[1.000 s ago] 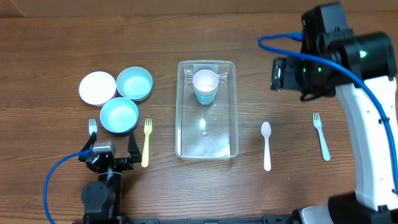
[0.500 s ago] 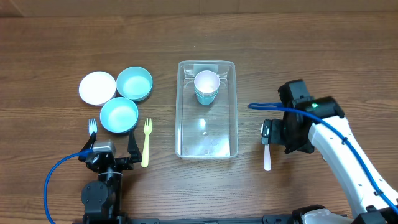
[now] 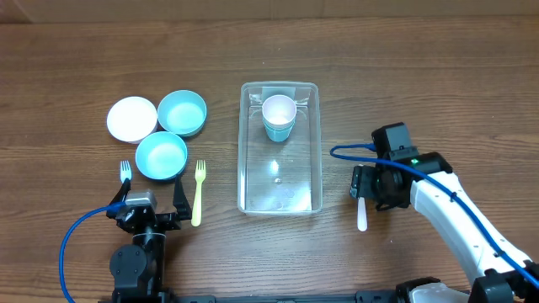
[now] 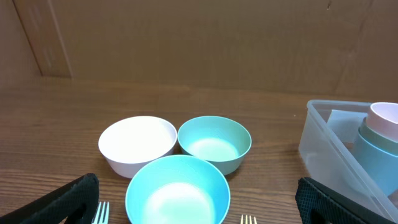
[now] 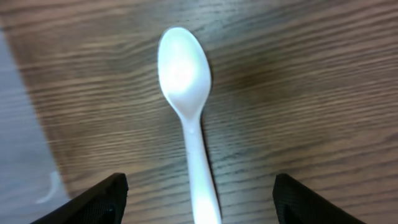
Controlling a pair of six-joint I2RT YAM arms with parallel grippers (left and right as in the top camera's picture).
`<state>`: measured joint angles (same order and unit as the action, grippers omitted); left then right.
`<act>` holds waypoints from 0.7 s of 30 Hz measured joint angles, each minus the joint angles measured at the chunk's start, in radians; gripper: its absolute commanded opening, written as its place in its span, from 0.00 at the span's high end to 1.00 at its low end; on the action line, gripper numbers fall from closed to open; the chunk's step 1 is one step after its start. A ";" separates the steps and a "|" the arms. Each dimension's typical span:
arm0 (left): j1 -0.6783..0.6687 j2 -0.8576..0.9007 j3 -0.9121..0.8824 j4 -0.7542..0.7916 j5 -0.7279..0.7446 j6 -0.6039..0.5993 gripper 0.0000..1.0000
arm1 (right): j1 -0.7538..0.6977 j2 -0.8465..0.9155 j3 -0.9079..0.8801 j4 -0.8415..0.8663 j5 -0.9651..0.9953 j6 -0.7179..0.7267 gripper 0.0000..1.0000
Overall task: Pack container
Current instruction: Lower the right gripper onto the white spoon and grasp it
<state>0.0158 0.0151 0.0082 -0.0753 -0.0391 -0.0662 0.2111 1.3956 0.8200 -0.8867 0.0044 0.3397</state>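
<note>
Count: 1 container (image 3: 280,181), 2 cups, 3 bowls, 3 forks, 1 spoon (all on the wood-grain bench (image 3: 404,84)).

Container: clear plastic rectangular tub with rounded corners and a thick rim. It sits mid-bench with its long axis running near to far. Both cups stand nested at its far end, the white cup (image 3: 279,109) inside the teal cup (image 3: 274,132); the near part of the tub holds nothing.

Bowls: round, smooth and clustered left of the tub. The white bowl (image 3: 132,118) is far left, one teal bowl (image 3: 182,113) is just right of it, and a second teal bowl (image 3: 162,156) is nearer, touching or almost touching both.

Forks: a pale fork (image 3: 125,172) and a yellow fork (image 3: 199,192) flank the nearer bowl, and a third lies right of the spoon, tines pointing far.

Spoon (image 5: 186,93): white plastic, oval bowl, lying flat on the bench right of the tub.

Right tool (image 3: 360,183): low over the spoon, with fingers (image 5: 93,202) spread either side of the handle. It touches nothing and holds nothing.

Left tool (image 3: 150,209): near-left edge, spread wide (fingers (image 4: 59,204) at the frame corners), holding nothing.
</note>
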 measured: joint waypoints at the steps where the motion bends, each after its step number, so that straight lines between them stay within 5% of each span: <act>1: 0.000 0.000 0.000 0.000 0.000 0.000 0.00 | 0.000 0.000 -0.006 0.004 0.001 0.000 0.23; 21: 0.000 0.000 0.000 0.000 0.000 0.000 0.00 | 0.000 0.097 -0.069 0.132 0.051 -0.063 0.29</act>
<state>0.0158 0.0151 0.0082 -0.0753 -0.0391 -0.0662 0.2111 1.4925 0.7509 -0.7551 0.0551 0.2764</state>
